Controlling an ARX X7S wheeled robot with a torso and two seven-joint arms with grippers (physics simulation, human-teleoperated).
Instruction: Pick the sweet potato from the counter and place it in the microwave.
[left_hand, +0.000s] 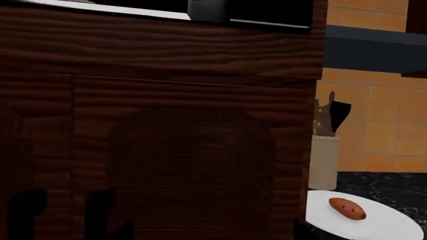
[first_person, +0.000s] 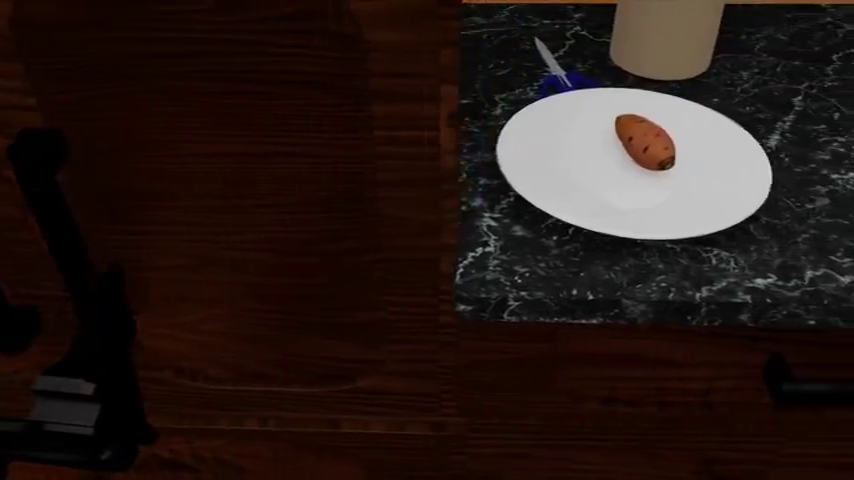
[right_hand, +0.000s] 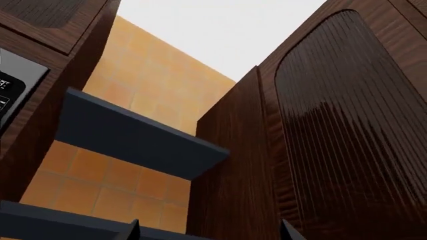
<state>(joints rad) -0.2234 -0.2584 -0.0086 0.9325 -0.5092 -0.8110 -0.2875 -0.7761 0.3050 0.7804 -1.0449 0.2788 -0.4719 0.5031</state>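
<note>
The sweet potato (first_person: 645, 141), small and orange-brown, lies on a white plate (first_person: 601, 200) on the black marble counter (first_person: 587, 280). In the left wrist view the sweet potato (left_hand: 347, 208) and the plate (left_hand: 387, 225) show off to one side. My left gripper (left_hand: 212, 236) is open and empty, facing a dark wood cabinet panel (left_hand: 167, 125) and well apart from the potato. My left arm (first_person: 74, 340) shows dark at the head view's left. My right gripper (right_hand: 210, 235) is open and empty, pointing up at the cabinets. A grey control panel (right_hand: 10, 95), seemingly the microwave's, shows at the edge.
A cream utensil holder (first_person: 667, 35) stands behind the plate, also in the left wrist view (left_hand: 323, 160). A blue-handled utensil (first_person: 554, 70) lies beside it. Dark wood (first_person: 227, 200) lies left of the counter. A dark blue shelf (right_hand: 140, 140) crosses an orange tiled wall (right_hand: 153, 85).
</note>
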